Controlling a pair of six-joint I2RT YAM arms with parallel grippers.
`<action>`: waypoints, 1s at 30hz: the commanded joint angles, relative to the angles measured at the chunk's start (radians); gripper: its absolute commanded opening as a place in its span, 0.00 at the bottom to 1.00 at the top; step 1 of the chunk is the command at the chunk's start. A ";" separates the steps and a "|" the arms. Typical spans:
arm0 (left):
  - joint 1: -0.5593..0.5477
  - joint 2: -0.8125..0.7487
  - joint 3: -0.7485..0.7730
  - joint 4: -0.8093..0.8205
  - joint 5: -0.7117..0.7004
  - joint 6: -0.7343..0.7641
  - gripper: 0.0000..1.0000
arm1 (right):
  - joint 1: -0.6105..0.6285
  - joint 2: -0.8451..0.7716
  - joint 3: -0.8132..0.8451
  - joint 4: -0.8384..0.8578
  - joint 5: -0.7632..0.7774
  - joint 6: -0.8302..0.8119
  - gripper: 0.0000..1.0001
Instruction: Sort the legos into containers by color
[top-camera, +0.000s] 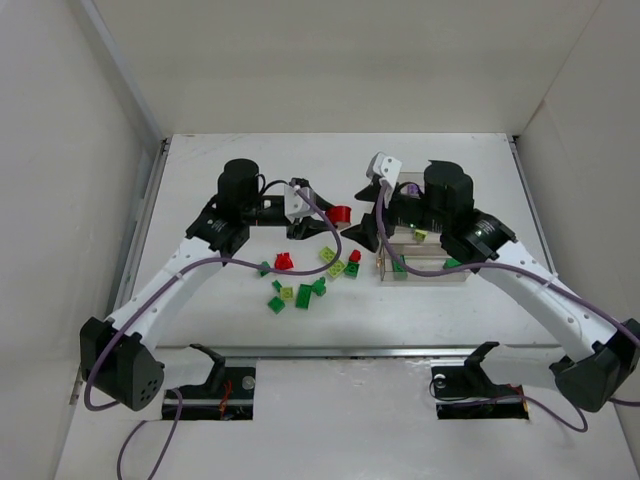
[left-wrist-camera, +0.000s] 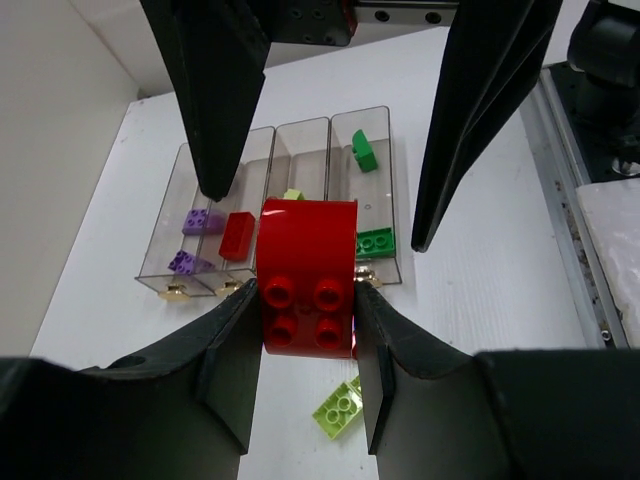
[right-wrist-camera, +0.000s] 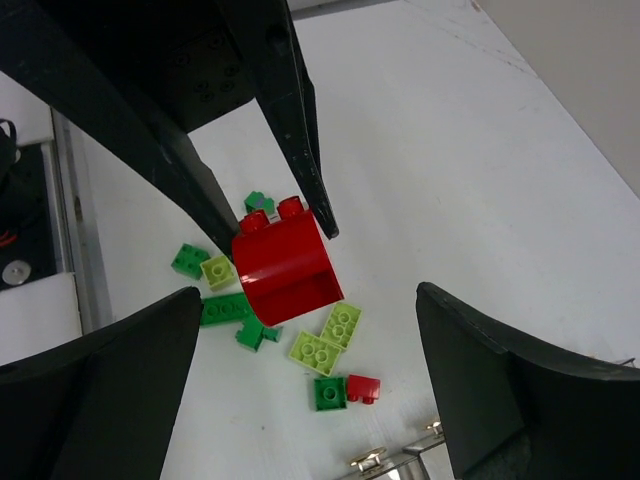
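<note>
Left wrist view: my left gripper (left-wrist-camera: 305, 322) pinches a large red brick (left-wrist-camera: 305, 270) by its sides, held over the white table (left-wrist-camera: 470, 280). My right gripper (right-wrist-camera: 307, 290) faces it, jaws spread wide, holding nothing. Just beyond stand four joined clear bins (left-wrist-camera: 300, 150): purple bricks (left-wrist-camera: 200, 222) in the leftmost, a flat red brick (left-wrist-camera: 237, 236) next, green bricks (left-wrist-camera: 365, 150) in the rightmost. Loose bricks (top-camera: 310, 280) lie scattered beside the bins.

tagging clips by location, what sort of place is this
Probably a robot lab test cell: a white table walled by plain panels, left arm and right arm bolted at its near edge, legos beside clear containers.
</note>
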 joint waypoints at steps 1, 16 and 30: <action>0.002 -0.008 0.061 0.005 0.085 0.011 0.00 | 0.006 -0.012 0.068 0.048 -0.056 -0.075 0.93; 0.002 0.001 0.061 0.005 0.140 -0.032 0.00 | 0.015 0.066 0.099 0.038 -0.059 -0.103 0.31; 0.002 -0.057 -0.077 0.177 -0.315 -0.223 1.00 | -0.066 0.147 0.085 0.067 0.243 0.111 0.00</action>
